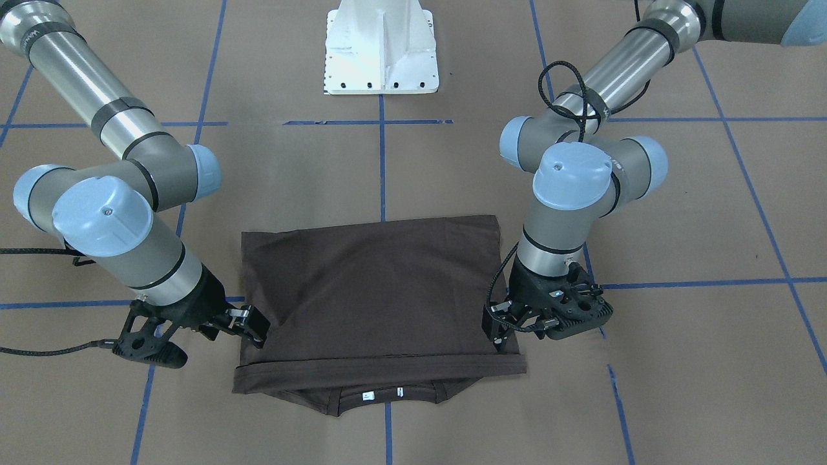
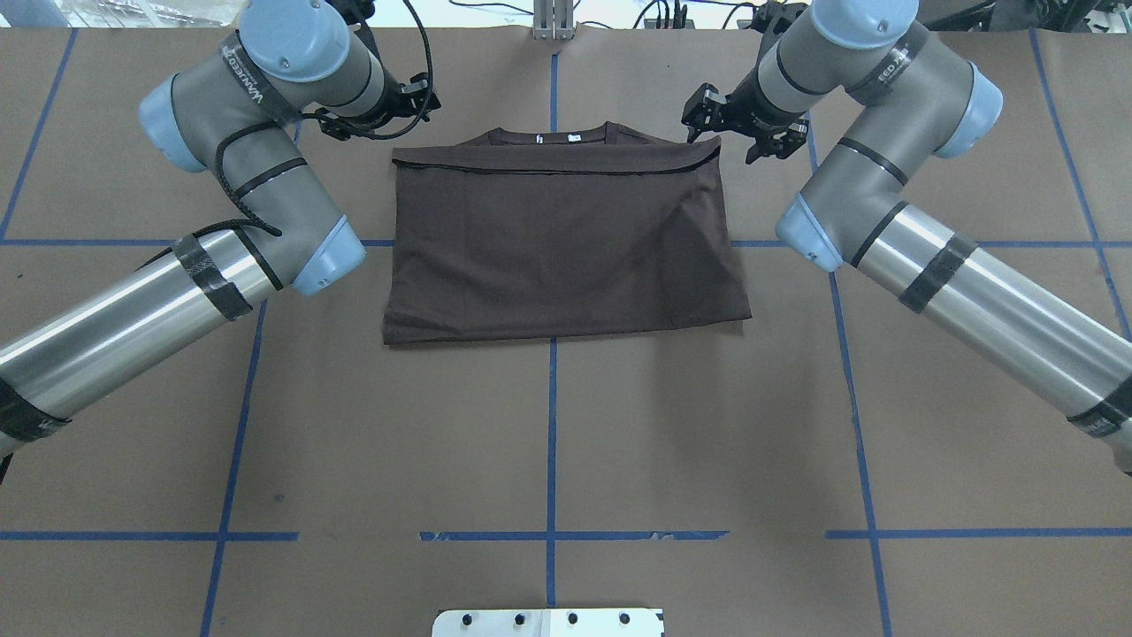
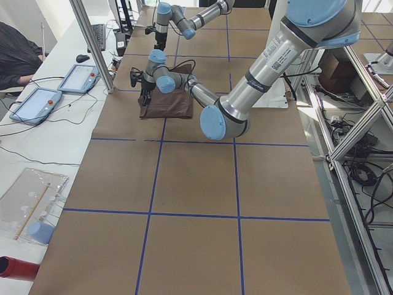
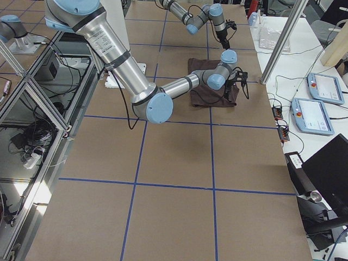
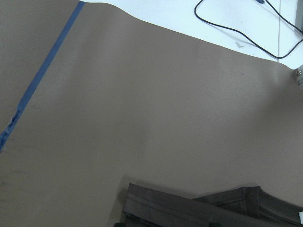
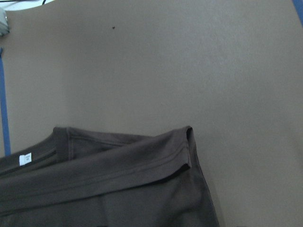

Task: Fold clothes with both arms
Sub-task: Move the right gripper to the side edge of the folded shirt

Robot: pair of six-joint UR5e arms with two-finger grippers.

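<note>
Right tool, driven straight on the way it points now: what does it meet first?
Probably the folded side edge of the dark brown cotton T-shirt, beside the tips of the right tool; depth unclear.

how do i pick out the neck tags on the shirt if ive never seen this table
On the brown table with blue tape lines, a dark T-shirt lies folded into a rectangle. Its collar peeks out at the edge farthest from the white pedestal. Inside that collar sit two small white tags, the only pale spots on the dark cloth.

Dark brown T-shirt lies flat, folded in half.
</note>
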